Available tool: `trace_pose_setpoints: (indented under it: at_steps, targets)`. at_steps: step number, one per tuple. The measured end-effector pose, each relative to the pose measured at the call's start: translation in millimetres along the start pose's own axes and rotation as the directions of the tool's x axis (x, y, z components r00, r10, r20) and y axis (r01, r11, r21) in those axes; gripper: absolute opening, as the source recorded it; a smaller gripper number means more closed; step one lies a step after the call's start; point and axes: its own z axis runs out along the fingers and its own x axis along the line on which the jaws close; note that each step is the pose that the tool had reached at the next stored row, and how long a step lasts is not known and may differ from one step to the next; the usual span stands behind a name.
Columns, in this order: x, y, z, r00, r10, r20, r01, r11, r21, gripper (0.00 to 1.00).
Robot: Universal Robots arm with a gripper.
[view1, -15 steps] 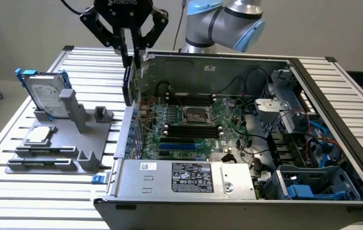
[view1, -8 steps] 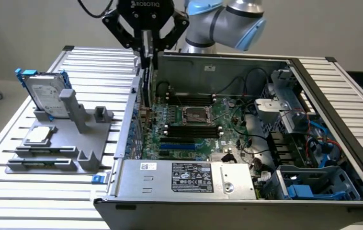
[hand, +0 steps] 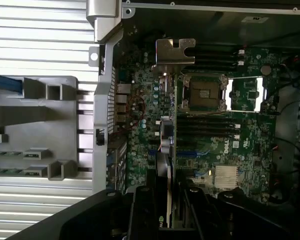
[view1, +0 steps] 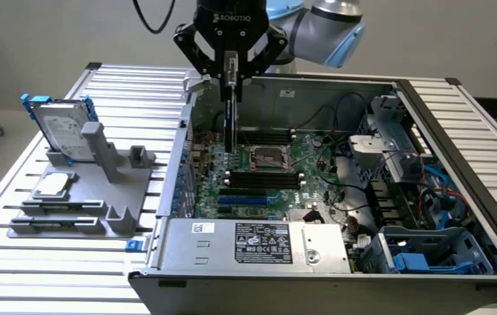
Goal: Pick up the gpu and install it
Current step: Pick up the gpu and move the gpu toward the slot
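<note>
Black fingers (hand: 143,215) of my gripper (view1: 232,79) are clamped on the upper edge of the gpu (view1: 231,125), which hangs upright and edge-on below them, its silver bracket (hand: 175,52) at one end. Its lower edge is still in the air above the green motherboard (view1: 275,180) beside the CPU socket (view1: 264,157) inside the open computer case (view1: 318,92).

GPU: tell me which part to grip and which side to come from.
Take the gpu by its upper edge, fingers across its two flat faces, coming from above, as the gripper holds it now. The card is thin and hangs edge-down over the motherboard; that hold is clear of the silver bracket and the lower edge.
</note>
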Motion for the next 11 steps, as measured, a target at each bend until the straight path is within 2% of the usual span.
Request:
trace_pose_setpoints:
  at_steps: [4, 11]
  targets:
    - [-11.2, 0.7, 7.3, 1.0000, 0.006, 0.0001, -0.006, 1.0000, 0.0000, 0.27]
    - [-21.3, 5.7, 20.1, 0.9999, 0.013, 0.0003, -0.013, 0.9999, 0.0000, 0.27]
